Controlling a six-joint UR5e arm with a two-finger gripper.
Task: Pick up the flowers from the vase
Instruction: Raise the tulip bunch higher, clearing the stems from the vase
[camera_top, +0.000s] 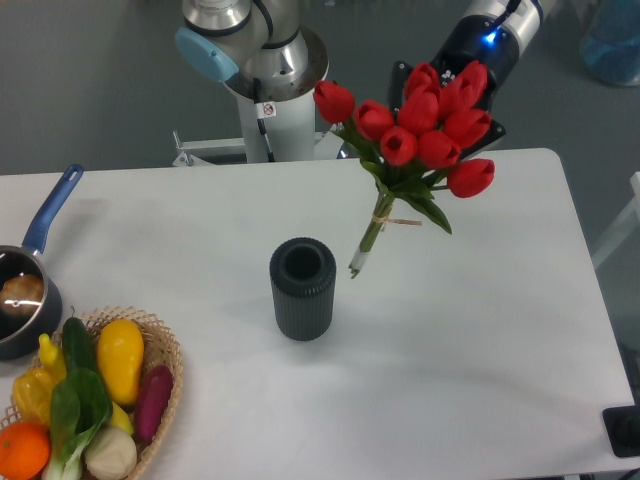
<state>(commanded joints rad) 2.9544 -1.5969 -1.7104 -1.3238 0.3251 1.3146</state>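
The flowers (425, 125), a bunch of red tulips with green leaves and twine round the stems, hang in the air to the right of the vase, tilted, with the stem ends (357, 266) clear of its mouth. My gripper (448, 105) is behind the blooms and shut on the bunch; the tulip heads hide most of its fingers. The vase (302, 288), a dark grey ribbed cylinder, stands upright near the table's middle with nothing in its mouth.
A blue-handled pot (28, 285) sits at the left edge. A wicker basket (165, 352) of vegetables and fruit is at the front left. The arm's base (262, 70) stands behind the table's far edge. A dark object (624, 432) shows at the lower right.
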